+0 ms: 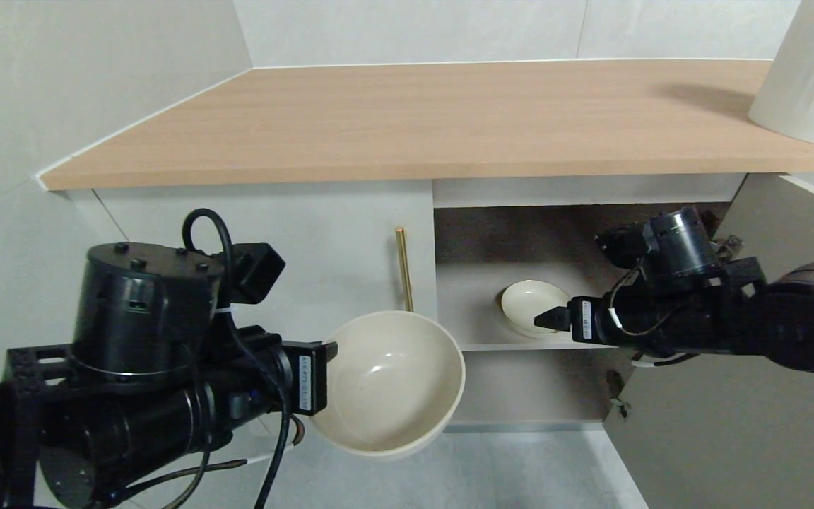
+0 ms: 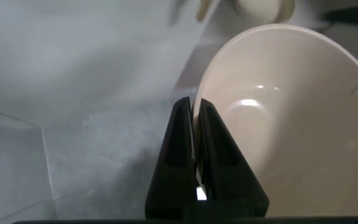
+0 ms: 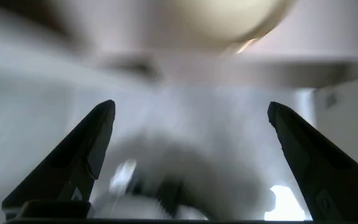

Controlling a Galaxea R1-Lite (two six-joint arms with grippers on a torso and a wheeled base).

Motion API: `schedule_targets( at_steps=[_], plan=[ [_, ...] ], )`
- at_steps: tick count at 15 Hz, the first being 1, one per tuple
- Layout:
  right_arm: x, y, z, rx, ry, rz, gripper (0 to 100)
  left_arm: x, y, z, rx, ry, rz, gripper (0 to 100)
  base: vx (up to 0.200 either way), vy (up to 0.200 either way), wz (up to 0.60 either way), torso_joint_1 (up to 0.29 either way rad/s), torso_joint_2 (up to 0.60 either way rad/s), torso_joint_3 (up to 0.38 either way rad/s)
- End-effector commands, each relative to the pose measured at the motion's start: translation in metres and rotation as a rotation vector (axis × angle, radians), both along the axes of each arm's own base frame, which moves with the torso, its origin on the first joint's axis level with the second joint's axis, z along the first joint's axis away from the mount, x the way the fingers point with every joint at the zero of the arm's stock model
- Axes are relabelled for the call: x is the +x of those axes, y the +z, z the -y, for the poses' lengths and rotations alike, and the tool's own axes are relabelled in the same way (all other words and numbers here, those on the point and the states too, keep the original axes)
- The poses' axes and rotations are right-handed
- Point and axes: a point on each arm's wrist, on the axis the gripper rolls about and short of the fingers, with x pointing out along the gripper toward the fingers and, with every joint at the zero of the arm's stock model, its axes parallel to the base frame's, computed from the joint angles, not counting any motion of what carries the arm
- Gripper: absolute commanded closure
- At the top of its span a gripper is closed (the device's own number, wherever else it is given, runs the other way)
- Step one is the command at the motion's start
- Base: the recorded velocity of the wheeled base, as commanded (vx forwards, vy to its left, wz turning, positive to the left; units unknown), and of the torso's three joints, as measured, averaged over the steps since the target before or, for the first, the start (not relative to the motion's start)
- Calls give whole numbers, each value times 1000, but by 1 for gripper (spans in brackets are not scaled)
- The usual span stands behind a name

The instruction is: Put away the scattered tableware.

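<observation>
My left gripper is shut on the rim of a large cream bowl, held in the air in front of the closed left cabinet door. In the left wrist view its fingers pinch the rim of the large bowl. A smaller cream bowl sits on the shelf inside the open cabinet. My right gripper hangs at the shelf's front, just beside that small bowl, fingers open. In the right wrist view the small bowl lies beyond the spread fingertips.
A wooden countertop runs above the cabinet, with a white ribbed container at its right end. The cabinet's right door stands open. A brass handle is on the closed left door. Grey floor lies below.
</observation>
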Motion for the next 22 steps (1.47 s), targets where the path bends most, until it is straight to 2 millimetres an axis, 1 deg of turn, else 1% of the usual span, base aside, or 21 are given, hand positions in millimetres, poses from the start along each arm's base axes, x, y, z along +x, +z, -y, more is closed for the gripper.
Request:
schedule_targets(
  at_steps=[1,3,4,5,6,9,10,13,17,20,21,22],
  plan=[
    [-67,54,-5,71,176,67,0,4,-18,17,53,-41,-50,100,0,0,0,0,0,0],
    [-89,56,-16,56,261,37,0,-1,-25,31,113,-89,-47,100,0,0,0,0,0,0],
    [-96,56,-21,52,294,26,0,-2,-29,40,128,-113,-53,100,0,0,0,0,0,0],
    [-99,56,-22,49,305,23,0,-2,-29,44,130,-118,-52,100,0,0,0,0,0,0],
    [-104,52,-27,37,332,4,0,0,-31,51,141,-116,-50,100,0,0,0,0,0,0],
    [-102,36,-39,0,361,-48,0,-2,-37,62,153,-103,-15,100,0,0,0,0,0,0],
    [-101,27,-48,-22,375,-74,0,-3,-37,67,152,-91,10,100,0,0,0,0,0,0],
    [-94,11,-57,-57,377,-121,0,-5,-37,69,154,-79,33,100,0,0,0,0,0,0],
    [-91,4,-60,-71,368,-137,0,-8,-35,68,154,-82,45,100,0,0,0,0,0,0],
    [-89,2,-62,-75,367,-144,0,-9,-38,67,165,-96,76,100,0,0,0,0,0,0],
    [-88,0,-63,-79,365,-150,100,-11,-39,68,167,-104,101,100,0,0,0,0,0,0],
    [-87,-1,-63,-77,362,-149,100,-12,-39,68,169,-104,110,100,0,0,0,0,0,0]
  ],
)
